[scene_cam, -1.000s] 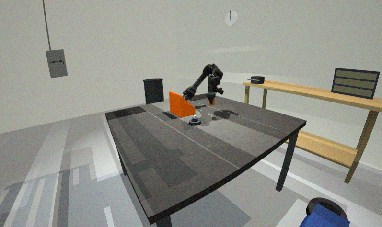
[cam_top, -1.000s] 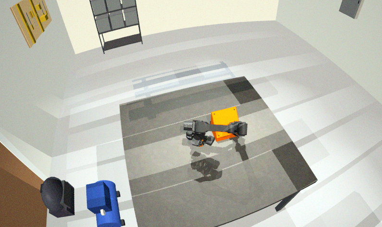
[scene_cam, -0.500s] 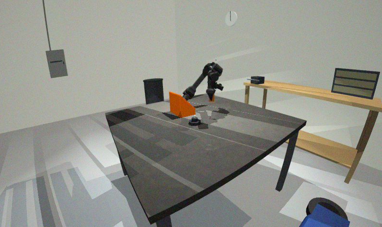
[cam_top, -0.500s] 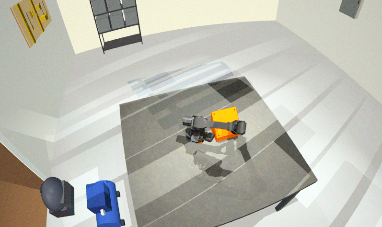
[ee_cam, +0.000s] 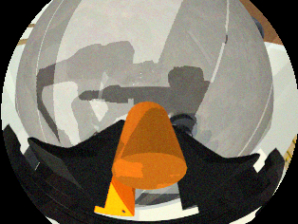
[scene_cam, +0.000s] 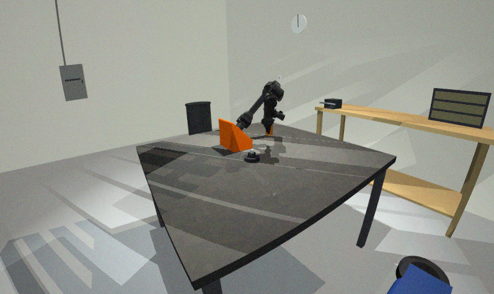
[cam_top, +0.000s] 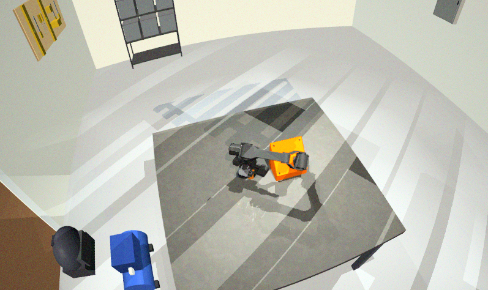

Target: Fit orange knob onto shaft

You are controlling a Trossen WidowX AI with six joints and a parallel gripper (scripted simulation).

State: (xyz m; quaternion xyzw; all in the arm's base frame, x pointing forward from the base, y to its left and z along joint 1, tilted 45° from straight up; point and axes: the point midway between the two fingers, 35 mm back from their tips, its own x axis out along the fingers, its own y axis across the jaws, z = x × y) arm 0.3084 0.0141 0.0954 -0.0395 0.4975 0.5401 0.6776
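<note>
The orange knob (cam_top: pixel 252 177) (scene_cam: pixel 271 130) (ee_cam: pixel 150 142) is a tapered round piece. My gripper (scene_cam: pixel 268 128) (ee_cam: pixel 147 126) is shut on it and holds it above the table, pointing down. The hole under the knob does not show. The dark round pedestal (scene_cam: pixel 251 157) stands on the table with the small silver shaft (scene_cam: pixel 251 151) upright on top. It is nearer the exterior camera than the knob, and apart from it. In the wrist view the pedestal (ee_cam: pixel 184 121) shows partly behind the right finger. The shaft's flat side cannot be made out.
A large orange wedge-shaped block (cam_top: pixel 288 144) (scene_cam: pixel 229 136) (ee_cam: pixel 120 201) stands on the grey table (cam_top: pixel 209 230) (scene_cam: pixel 219 196) under the arm's base, close to the pedestal. The arm passes over this block in the top view. A wooden bench (scene_cam: pixel 398 118) stands beyond the table.
</note>
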